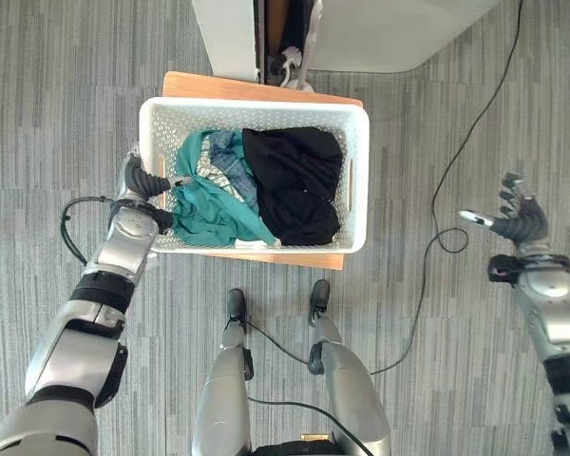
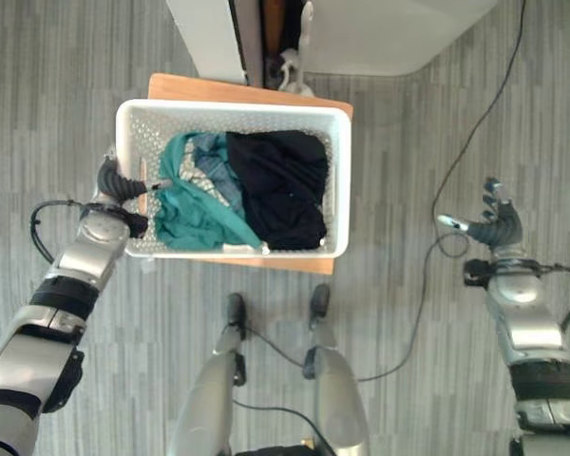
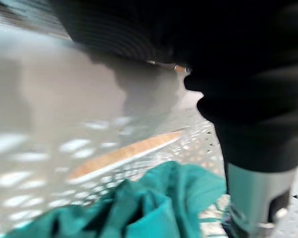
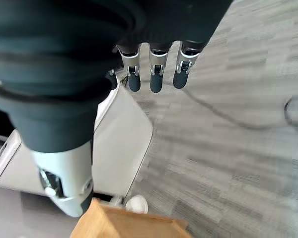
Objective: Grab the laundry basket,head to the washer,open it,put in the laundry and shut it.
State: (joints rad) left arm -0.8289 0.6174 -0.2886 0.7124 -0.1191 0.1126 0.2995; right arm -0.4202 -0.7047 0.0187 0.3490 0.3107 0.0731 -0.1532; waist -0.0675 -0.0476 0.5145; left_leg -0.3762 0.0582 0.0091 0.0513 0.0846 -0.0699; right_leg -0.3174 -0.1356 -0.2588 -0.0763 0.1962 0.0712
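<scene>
Basket (image 1: 356,180): my left hand (image 1: 144,185) is open at its left rim; I bring the open right hand (image 1: 521,220) to the right handle.

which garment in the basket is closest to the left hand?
The teal garment, bunched against the wall of the basket where the left hand is. The black garment fills the far half; the striped blue-grey piece lies between.

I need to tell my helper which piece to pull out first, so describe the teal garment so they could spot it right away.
Find the white perforated laundry basket sitting on the low wooden stand in front of the robot. Inside, at the end nearest the left hand, lies the teal garment, crumpled against the wall. It is the only bright green-blue piece, beside a black garment.
</scene>
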